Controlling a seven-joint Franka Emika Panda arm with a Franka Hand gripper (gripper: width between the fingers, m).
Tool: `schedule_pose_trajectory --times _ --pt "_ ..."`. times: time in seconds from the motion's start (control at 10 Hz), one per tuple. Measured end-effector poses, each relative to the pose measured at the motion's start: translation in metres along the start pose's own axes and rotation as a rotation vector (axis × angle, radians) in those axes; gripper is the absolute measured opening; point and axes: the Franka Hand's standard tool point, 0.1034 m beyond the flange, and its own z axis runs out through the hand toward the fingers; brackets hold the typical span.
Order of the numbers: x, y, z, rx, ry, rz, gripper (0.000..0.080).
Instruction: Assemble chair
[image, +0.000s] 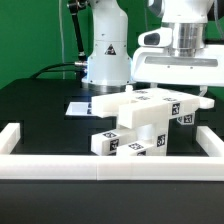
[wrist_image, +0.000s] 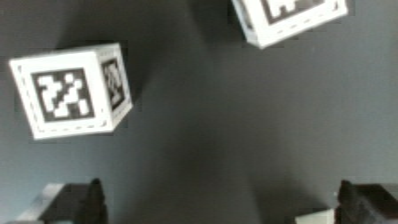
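The chair is a cluster of white blocky parts with black-and-white tags, standing in the middle of the black table. Its tagged slab tops it, and bars stick out toward the exterior view's left front. My gripper hangs just behind the chair's end on the exterior view's right. In the wrist view the gripper is open, with both dark fingertips wide apart and nothing between them. Below it are a tagged white block end and another tagged part, with dark table between.
A plain white border rail runs along the front and up both sides. The marker board lies flat behind the chair. The arm's white base stands at the back with cables.
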Motion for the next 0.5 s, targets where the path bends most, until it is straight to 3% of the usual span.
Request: schedule_pose_trajectory --times 0.5 --pt "-0.044 -0.013 0.014 -0.013 -0.011 -0.011 0.0649"
